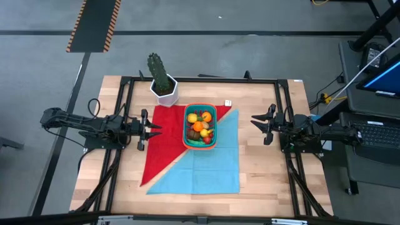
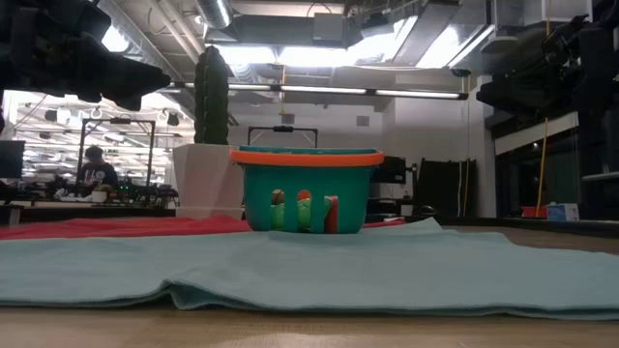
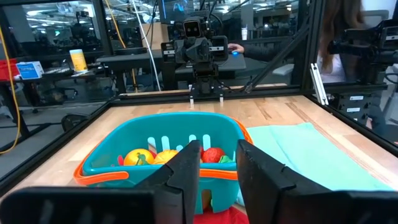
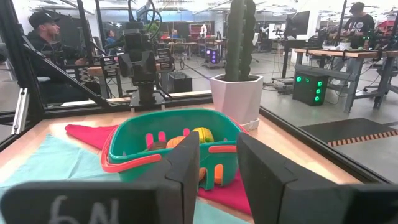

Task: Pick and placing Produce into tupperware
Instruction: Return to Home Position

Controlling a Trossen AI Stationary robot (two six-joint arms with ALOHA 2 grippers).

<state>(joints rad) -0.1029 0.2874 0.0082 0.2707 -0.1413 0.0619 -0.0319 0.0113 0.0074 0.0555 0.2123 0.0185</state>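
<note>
The teal tupperware (image 1: 185, 128) with its orange-red rim stands at the table's middle, its bottom on the cloths where red meets blue. Produce (image 1: 199, 125) fills it: several small orange, yellow, red and green pieces, which also show in the left wrist view (image 3: 140, 157) and the right wrist view (image 4: 202, 134). My left gripper (image 1: 155, 129) hovers level to the left of the tupperware (image 3: 124, 140), open and with nothing between its fingers (image 3: 219, 149). My right gripper (image 1: 256, 124) hovers level on the right, farther off, also open and holding nothing (image 4: 217, 140).
A tall green cactus in a white pot (image 1: 164, 86) stands just behind the tupperware's left corner. A red cloth (image 1: 164, 144) and a light blue cloth (image 1: 206, 169) cover the table's middle. Black frame rails (image 1: 125, 112) run along the table's sides. People sit beyond the table (image 4: 43, 43).
</note>
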